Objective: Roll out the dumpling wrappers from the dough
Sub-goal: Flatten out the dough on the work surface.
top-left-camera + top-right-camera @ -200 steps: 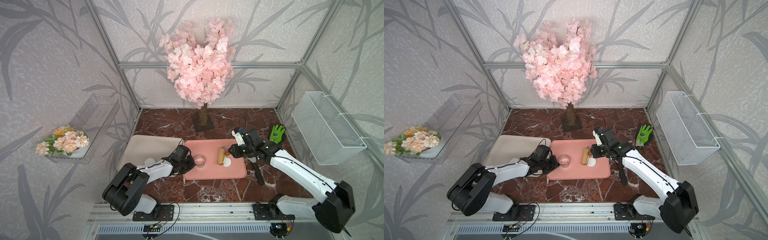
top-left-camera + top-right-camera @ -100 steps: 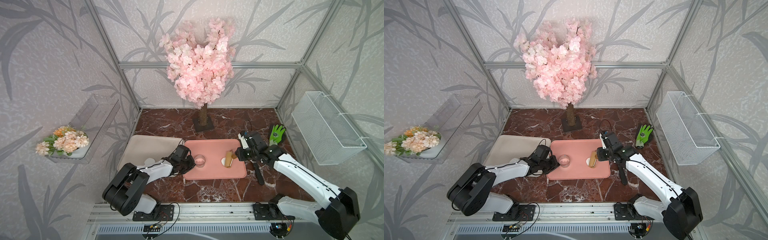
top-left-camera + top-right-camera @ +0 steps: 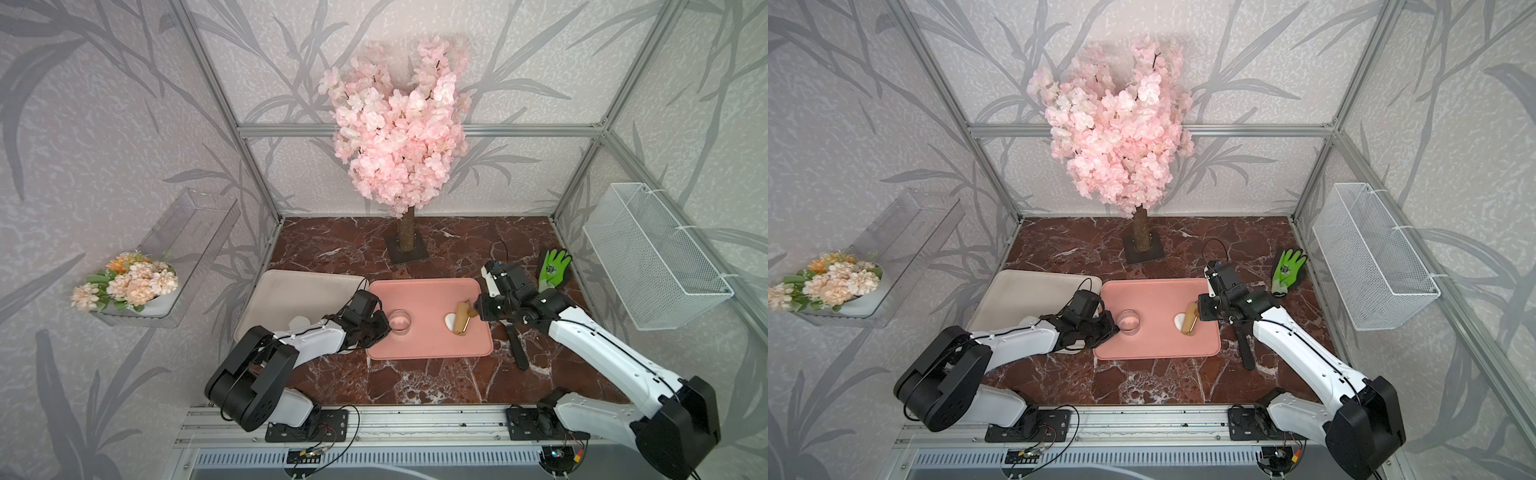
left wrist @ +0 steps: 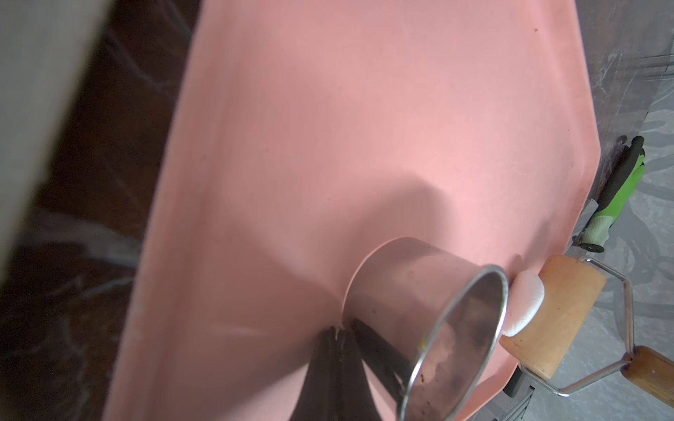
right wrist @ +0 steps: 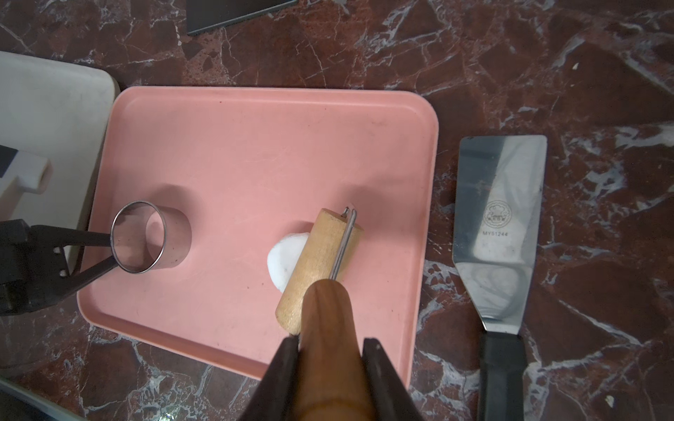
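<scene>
On the pink tray (image 3: 424, 291), toward its R-arm end, the dough (image 3: 450, 321) lies as a small white pad, thick & only partly flattened. Rolling pin (image 3: 461, 320) rests across it. In the R wrist view the wooden barrel covers the half of the dough (image 5: 286, 257) nearer the R arm, leaving a white crescent showing on the side facing the ring cutter (image 5: 146, 240). R gripper (image 5: 330, 359) is clamped on the pin's brown wooden handle, a black finger (image 5: 288, 368) on each side, jaws narrow & tight to the wood; a wire yoke joins handle to barrel. L gripper (image 4: 339, 330) is fully closed, its tips just outside the cutter's thin metal wall. Cutter sits open end up over the tray's L-arm half, well apart from dough & pin; can't tell if its whole rim touches the tray. Both top views show the same layout, w/ cutter (image 3: 1128, 321) and dough (image 3: 1179, 320) on opposite halves. Just beside the pink tray on the L-arm side, a beige tray (image 3: 299, 286) holds one white disc, prob. a wrapper (image 3: 299, 322), partly hidden by the L arm. Metal spatula (image 5: 499, 218) lies flat on the marble near the pink tray's R-arm edge, not touching it. Green glove (image 3: 552, 270) lies farther back.
</scene>
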Controlling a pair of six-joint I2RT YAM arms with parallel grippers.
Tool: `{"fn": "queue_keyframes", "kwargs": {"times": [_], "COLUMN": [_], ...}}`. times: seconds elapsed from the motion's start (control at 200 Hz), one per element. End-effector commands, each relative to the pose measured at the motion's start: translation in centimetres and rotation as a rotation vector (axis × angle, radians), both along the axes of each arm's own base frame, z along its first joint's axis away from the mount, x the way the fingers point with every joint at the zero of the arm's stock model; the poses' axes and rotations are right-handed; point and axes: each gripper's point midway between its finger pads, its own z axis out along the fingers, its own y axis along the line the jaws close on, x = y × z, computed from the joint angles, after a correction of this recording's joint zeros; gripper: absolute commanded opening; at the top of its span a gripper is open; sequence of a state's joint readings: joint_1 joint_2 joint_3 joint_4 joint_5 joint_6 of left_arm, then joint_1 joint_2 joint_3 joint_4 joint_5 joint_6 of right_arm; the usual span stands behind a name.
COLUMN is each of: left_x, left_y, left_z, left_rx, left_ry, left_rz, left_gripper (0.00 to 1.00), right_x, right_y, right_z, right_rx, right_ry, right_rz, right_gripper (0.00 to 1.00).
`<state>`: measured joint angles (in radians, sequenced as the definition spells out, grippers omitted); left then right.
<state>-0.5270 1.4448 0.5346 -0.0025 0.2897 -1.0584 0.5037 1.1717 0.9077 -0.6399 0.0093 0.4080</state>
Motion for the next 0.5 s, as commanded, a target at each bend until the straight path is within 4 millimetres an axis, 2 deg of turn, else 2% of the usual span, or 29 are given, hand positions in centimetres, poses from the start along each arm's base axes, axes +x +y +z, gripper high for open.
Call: {"fn": "queue_keyframes", "kwargs": {"times": [0.0,0.225,0.355,0.495], "left_x": [-4.0,-4.0,-4.0,-4.1], "left_y": [3.3,3.3,3.3,3.4], "left_z": [-4.2,-4.2,-4.2,-4.2], "left_rx": [0.149,0.147,0.145,0.147], "left_ry": [0.173,0.172,0.171,0.173], "left_rz": [0.017,0.017,0.019,0.02], "left_gripper": [0.0,0.0,0.0,0.0], "right_x": [-0.4,-0.4,-0.3,0.0], "right_y": [-5.1,-5.2,-4.6,-2.7], "right_z": [-1.5,-1.8,-1.9,-0.1], "right_rx": [-0.245,-0.258,-0.235,-0.142], "right_ry": [0.023,0.028,0.035,0.008], "right_rz": [-0.09,-0.087,-0.069,-0.013], "right_gripper": [0.0,0.0,0.0,0.0]}}
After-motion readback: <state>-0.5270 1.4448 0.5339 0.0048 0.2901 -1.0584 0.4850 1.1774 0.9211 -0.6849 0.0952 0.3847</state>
